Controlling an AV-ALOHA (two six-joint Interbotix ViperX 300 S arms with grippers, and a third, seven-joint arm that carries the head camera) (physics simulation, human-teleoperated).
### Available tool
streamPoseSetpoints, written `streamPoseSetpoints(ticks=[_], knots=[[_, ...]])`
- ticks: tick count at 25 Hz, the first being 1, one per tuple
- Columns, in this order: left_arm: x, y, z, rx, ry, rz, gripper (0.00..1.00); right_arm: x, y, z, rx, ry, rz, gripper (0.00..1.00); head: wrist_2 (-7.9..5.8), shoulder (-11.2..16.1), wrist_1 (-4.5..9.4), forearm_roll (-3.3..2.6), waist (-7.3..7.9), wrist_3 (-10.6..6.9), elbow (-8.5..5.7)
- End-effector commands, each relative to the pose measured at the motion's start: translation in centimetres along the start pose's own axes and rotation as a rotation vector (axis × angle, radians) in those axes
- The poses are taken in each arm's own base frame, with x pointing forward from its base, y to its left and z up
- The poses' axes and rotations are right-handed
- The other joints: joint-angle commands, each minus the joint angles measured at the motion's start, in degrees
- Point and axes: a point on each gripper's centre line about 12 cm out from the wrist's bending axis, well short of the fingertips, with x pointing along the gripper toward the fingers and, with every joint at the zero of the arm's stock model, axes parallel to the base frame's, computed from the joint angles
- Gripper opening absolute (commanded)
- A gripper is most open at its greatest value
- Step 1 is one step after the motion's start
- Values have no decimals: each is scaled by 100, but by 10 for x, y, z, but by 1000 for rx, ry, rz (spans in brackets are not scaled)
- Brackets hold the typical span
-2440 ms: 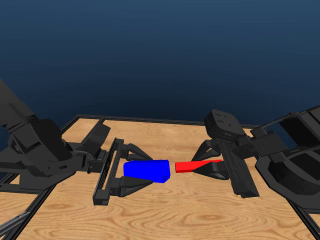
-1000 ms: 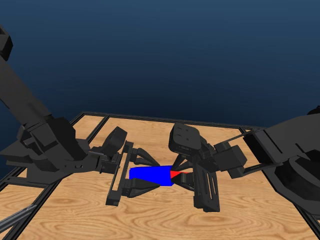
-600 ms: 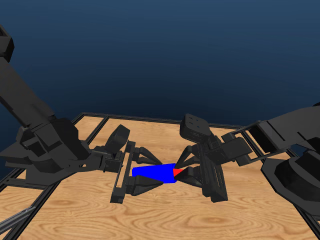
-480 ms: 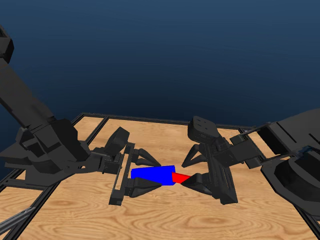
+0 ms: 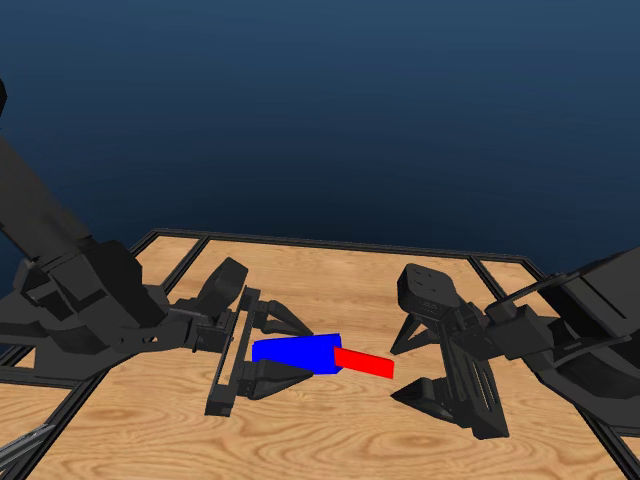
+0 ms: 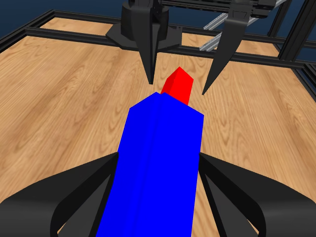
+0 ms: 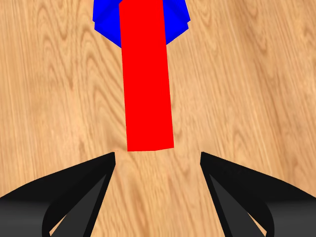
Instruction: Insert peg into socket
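A: What is the left gripper (image 5: 262, 349) doing?

B: Its two jaws are pressing against opposite long sides of the socket (image 5: 295, 353), clamping the blue block and carrying it above the wooden table (image 5: 330, 440). In the left wrist view the socket (image 6: 157, 168) is running straight out between the jaws.

A: And the right gripper (image 5: 418, 362)?

B: Its jaws are standing spread wide apart and gripping nothing. In the right wrist view the two fingertips (image 7: 109, 159) are sitting either side of the free end of the peg (image 7: 146, 74), without touching it.

A: Where is the peg lying?

B: The peg (image 5: 364, 362) is sticking out of the socket's end face toward the right arm, one end seated in the block and the other end hanging free in the air. In the left wrist view the peg (image 6: 178, 86) is showing as a short red stub beyond the blue block, between the other gripper's two pointed tips.
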Motion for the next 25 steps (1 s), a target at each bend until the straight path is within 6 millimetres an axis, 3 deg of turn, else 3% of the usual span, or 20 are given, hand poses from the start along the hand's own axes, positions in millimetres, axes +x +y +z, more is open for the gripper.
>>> streamPoseSetpoints(ticks=[1,2,8,9,10,13,14,16,18,19,20,22,23,25], knots=[[-1,0,13,-21,-84,15,0,-12,-4,-4,65,-23,19,100,-10,-31,-51,-24,-96,-40,-106],[2,1,20,-16,-60,0,0,-14,-3,-6,63,-26,14,0,-12,-31,-55,-30,-117,-42,-105],[4,-3,24,-9,-69,-12,0,-12,2,-2,41,-43,10,0,12,-28,-63,-43,-186,-9,-109],[5,4,23,-21,-65,15,0,-11,2,1,41,-53,16,0,23,-26,-66,-43,-196,-5,-110],[4,-2,17,-4,-45,-10,0,-10,2,3,36,-53,16,0,30,-25,-67,-45,-207,-3,-112],[4,-1,18,-19,-68,3,0,-8,5,14,26,-80,26,0,44,-23,-64,-47,-225,-9,-114],[5,-2,27,-19,-78,-6,0,-12,8,21,23,-102,40,0,47,-22,-61,-46,-226,-5,-114],[4,2,14,-22,-50,8,0,-10,10,30,11,-118,43,0,53,-23,-54,-43,-218,-12,-113],[4,-6,18,-3,-56,-22,0,-5,6,35,16,-121,36,0,50,-25,-57,-43,-214,-22,-112],[7,4,22,-21,-59,5,0,-6,9,38,3,-130,44,0,48,-25,-59,-41,-206,-25,-112],[5,-3,17,-2,-47,-15,0,-8,11,45,1,-152,63,0,47,-26,-57,-38,-195,-24,-112],[7,-4,26,-19,-54,-18,0,-8,9,53,4,-168,61,0,44,-23,-57,-35,-181,-28,-113],[5,-2,13,-1,-38,-10,0,-6,10,55,-9,-174,74,0,46,-21,-59,-33,-173,-35,-112],[2,2,16,-4,-60,-1,0,-1,10,60,-12,-179,74,0,46,-16,-61,-30,-158,-54,-114]])
